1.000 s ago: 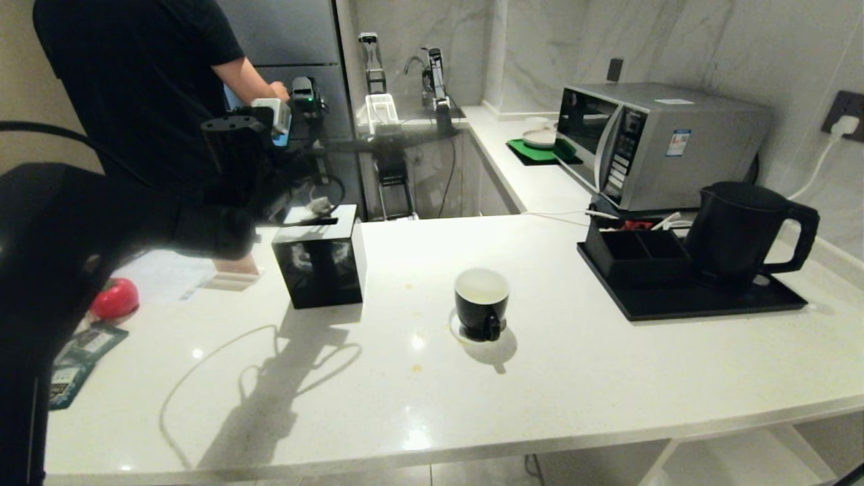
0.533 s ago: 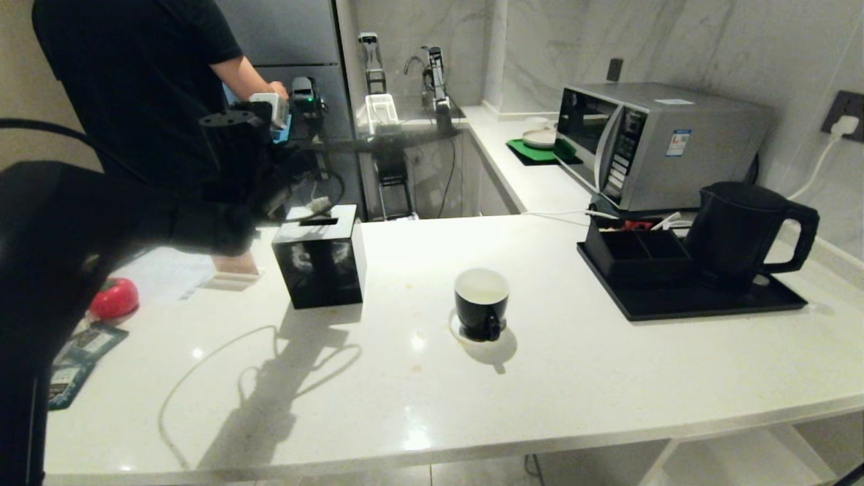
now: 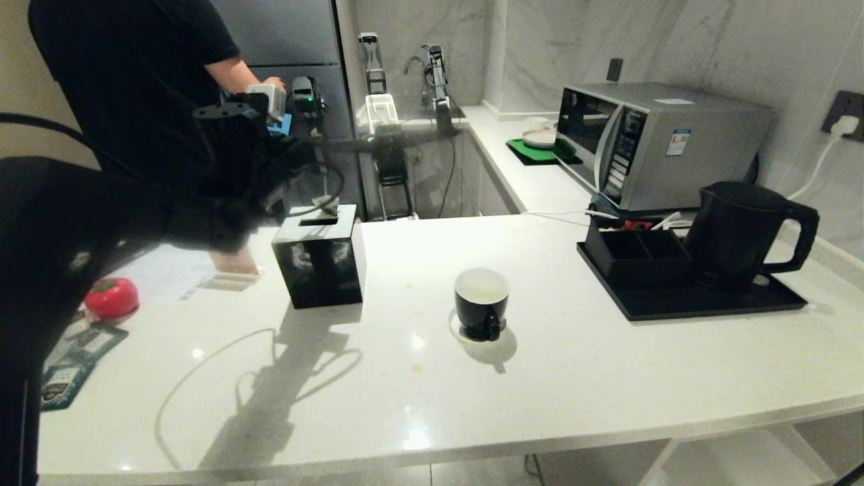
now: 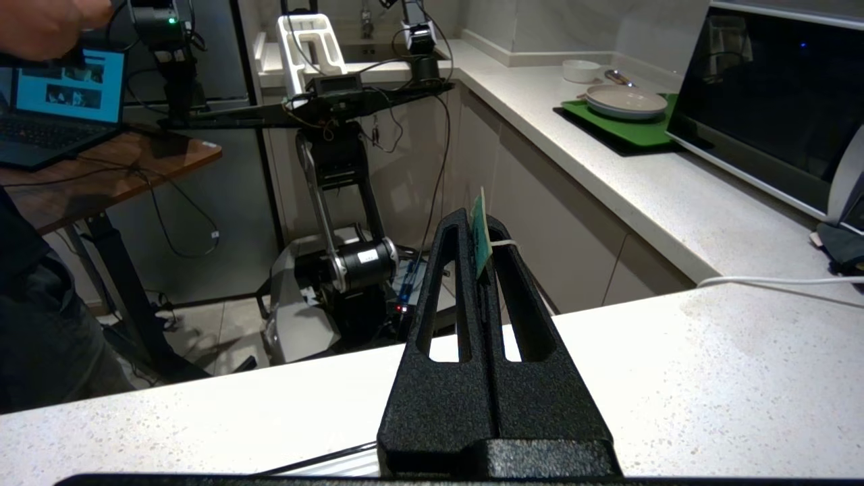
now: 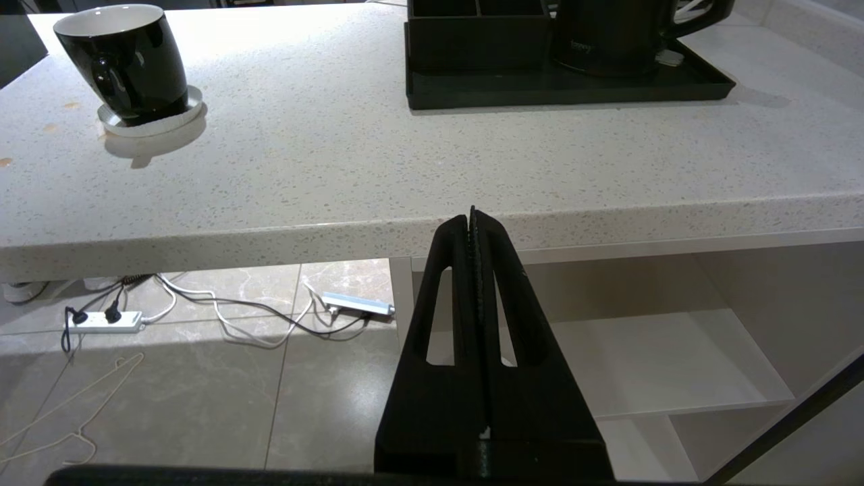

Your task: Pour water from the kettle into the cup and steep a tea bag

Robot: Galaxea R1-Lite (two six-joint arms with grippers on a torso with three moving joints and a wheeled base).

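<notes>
Two grippers read closed: your right gripper point(image 5: 472, 219) sits empty in front of the near counter edge. Mid-counter stands the cup point(image 3: 480, 302); far right, the kettle point(image 3: 742, 229). Far left, your left gripper point(image 4: 478, 233) pinches the tea bag's paper tag point(image 4: 480, 236).

A pale speckled worktop point(image 3: 574, 364) fills the lower frame. At its centre a black cup point(image 3: 480, 302) stands on a white coaster point(image 3: 459, 332). At right, a black tray point(image 3: 682, 304) carries an organizer point(image 3: 634, 253) and the kettle point(image 3: 739, 226); a microwave point(image 3: 658, 142) sits behind them, upper right. Left of centre stands a black tissue box point(image 3: 324, 260), with a paper sheet point(image 3: 165, 277) and a small block point(image 3: 233, 273) beside it. A red ball point(image 3: 111, 297) and teal packets point(image 3: 74, 358) lie at the left edge.
</notes>
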